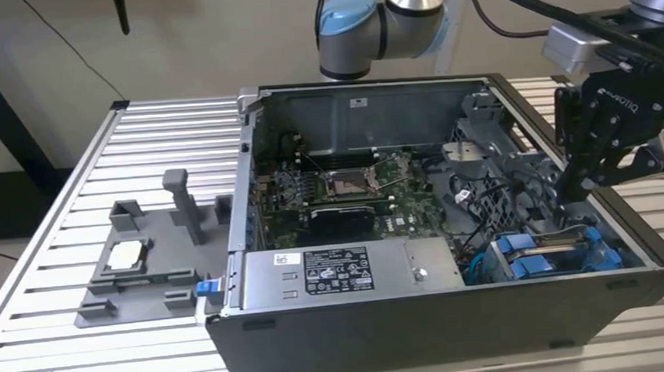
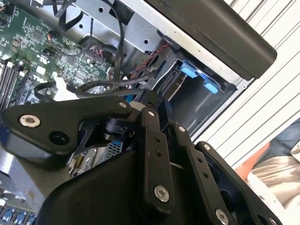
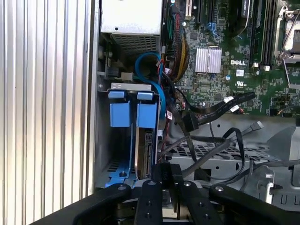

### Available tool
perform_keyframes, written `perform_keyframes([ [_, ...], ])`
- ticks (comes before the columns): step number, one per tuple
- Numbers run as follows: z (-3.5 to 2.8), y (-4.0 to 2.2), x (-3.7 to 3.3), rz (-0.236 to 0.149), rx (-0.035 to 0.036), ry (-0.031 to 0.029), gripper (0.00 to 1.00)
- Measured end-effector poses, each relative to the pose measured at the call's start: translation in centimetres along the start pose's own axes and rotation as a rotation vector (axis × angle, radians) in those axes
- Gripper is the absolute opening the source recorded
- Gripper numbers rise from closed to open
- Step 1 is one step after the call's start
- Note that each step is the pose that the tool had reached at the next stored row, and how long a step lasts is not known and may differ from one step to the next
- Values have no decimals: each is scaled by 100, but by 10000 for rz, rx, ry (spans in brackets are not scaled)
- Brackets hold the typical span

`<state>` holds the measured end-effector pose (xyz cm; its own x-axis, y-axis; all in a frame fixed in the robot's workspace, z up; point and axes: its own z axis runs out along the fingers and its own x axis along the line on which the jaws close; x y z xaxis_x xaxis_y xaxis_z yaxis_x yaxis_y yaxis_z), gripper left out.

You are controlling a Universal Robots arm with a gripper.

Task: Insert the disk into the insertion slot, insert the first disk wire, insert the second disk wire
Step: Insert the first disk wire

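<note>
Black tower computer case lies open on its side on a slatted aluminium table. The black two-finger gripper hangs inside the case at the exterior view's right, tip pointing down among loose black cables.

In both wrist views the gripper looks closed down to almost no gap. Can't tell if anything is pinched in it.

The silver-grey rectangular disk in its bright blue plastic carrier sits in the drive bay at the case's near right corner in the exterior view. In the first wrist view the disk stands on edge in the slot, with a second blue carrier just beside it and the gripper near its end. Contact can't be judged.

Grey labelled power-supply box is along the case's front edge, green motherboard behind it. A grey plastic fixture sits on the table at the exterior view's left, well apart from the gripper.
</note>
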<state>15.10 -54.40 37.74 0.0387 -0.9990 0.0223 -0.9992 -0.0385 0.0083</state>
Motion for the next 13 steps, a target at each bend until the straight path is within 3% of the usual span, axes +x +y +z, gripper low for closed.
perform_keyframes([
  [6, 65, -5, 31, 152, -36, -15, 19],
  [13, 132, -14, 62, 223, -162, -28, 19],
])
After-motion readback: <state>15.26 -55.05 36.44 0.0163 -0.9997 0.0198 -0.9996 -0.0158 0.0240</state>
